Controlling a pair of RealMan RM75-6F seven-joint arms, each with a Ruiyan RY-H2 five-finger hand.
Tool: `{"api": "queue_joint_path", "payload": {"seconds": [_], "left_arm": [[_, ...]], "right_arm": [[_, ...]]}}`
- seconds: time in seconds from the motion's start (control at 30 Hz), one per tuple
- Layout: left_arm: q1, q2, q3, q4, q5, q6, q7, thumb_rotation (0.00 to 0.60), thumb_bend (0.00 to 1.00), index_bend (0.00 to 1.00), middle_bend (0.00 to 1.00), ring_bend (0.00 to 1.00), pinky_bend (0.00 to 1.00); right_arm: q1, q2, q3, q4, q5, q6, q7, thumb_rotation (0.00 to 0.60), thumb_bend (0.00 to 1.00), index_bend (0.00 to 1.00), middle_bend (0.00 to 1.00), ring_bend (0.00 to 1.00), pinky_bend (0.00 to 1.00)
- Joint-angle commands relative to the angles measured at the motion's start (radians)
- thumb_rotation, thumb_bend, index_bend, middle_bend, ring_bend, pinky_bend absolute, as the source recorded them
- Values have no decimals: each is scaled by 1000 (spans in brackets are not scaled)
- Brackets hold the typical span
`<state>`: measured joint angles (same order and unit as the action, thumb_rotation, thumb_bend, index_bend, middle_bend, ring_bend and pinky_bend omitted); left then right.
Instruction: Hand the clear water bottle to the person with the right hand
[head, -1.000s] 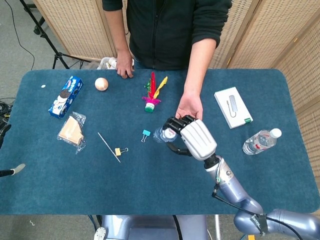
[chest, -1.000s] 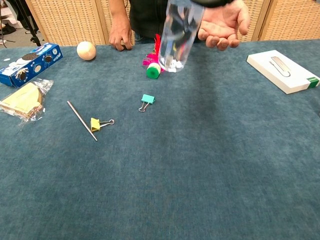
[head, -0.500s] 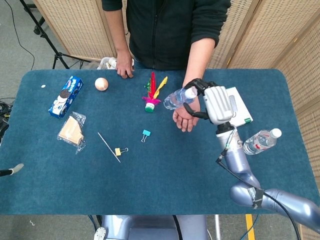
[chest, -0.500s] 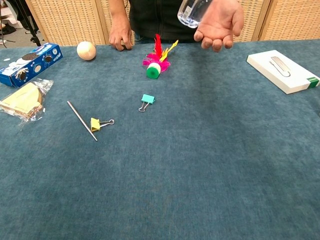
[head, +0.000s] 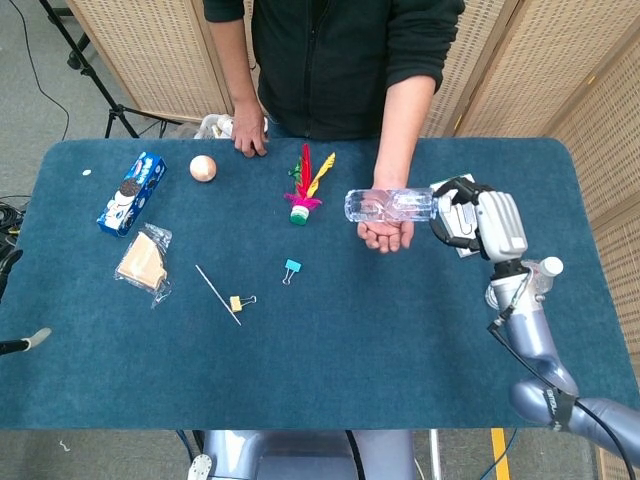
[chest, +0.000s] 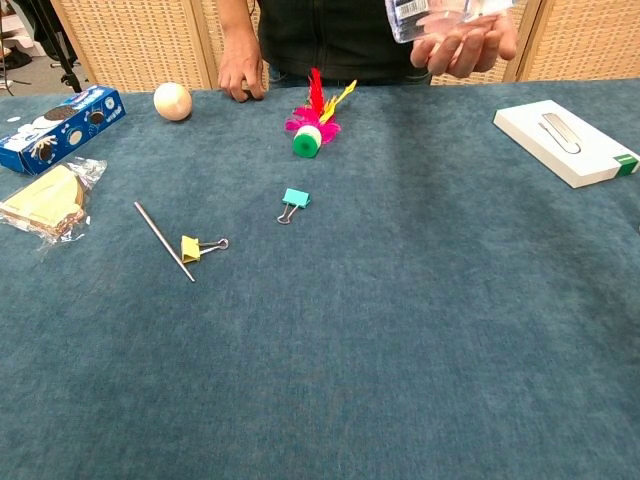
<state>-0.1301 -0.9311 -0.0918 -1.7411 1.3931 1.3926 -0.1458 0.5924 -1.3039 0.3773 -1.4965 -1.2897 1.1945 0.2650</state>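
The clear water bottle (head: 390, 206) lies sideways across the person's upturned palm (head: 386, 233), above the table's far middle. In the chest view the bottle (chest: 445, 17) shows at the top edge, with the person's fingers (chest: 462, 52) curled under it. My right hand (head: 472, 218) is at the bottle's right end, with its dark fingers curved toward the cap. Whether they still grip it is unclear. Only dark fingers of my left hand (head: 28, 340), one with a grey tip, show at the left edge.
A second, labelled bottle (head: 520, 283) lies by my right forearm, and a white box (chest: 565, 142) lies at the right. Also on the blue table (head: 320, 360): feather shuttlecock (head: 303, 200), teal clip (head: 291, 267), yellow clip (head: 237, 302), metal rod (head: 215, 291), ball (head: 203, 168), cookie box (head: 132, 192), wrapped snack (head: 143, 262).
My right hand swung right with the bottle, which turned horizontal and now lies on the person's palm. More of the bottle shows outside my fingers.
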Motion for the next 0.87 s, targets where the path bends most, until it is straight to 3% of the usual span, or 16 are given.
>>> {"api": "queue_joint_path", "payload": {"seconds": [0.03,0.07,0.13,0.17,0.27,0.4,0.53,0.77,0.87], "left_arm": [[-2,-2,4,-6,10,0,11,600,0,0,0,0,0],[-1,-3,5,-8,12,3,15,600,0,0,0,0,0],[0,-4,7,-11,15,5,18,600,0,0,0,0,0],[1,-3,7,-12,17,6,17,600,0,0,0,0,0],[3,-1,7,-11,19,12,11,600,0,0,0,0,0],[5,2,9,-9,23,16,2,600,0,0,0,0,0],[11,3,14,-8,35,25,-4,600,0,0,0,0,0],[35,-3,22,-10,44,64,14,600,0,0,0,0,0],[47,-9,24,-11,48,87,24,600,0,0,0,0,0]], "right_arm": [[-52,48,-81,-3,-123,49,40,600,616,344,208,168,246],[-62,64,-93,-13,-145,61,44,600,528,251,112,80,172],[-68,80,-94,-29,-152,74,33,600,341,117,16,4,73],[-71,89,-90,-40,-152,84,24,600,222,72,0,0,35],[-89,128,-78,-102,-160,126,-11,600,21,46,0,0,0],[-128,181,-84,-191,-204,197,-60,600,0,46,0,0,0],[-204,222,-162,-247,-303,278,-128,600,0,46,0,0,0],[-335,166,-275,-160,-400,418,-271,600,0,46,0,0,0],[-378,125,-295,-114,-418,475,-322,600,0,46,0,0,0]]}}
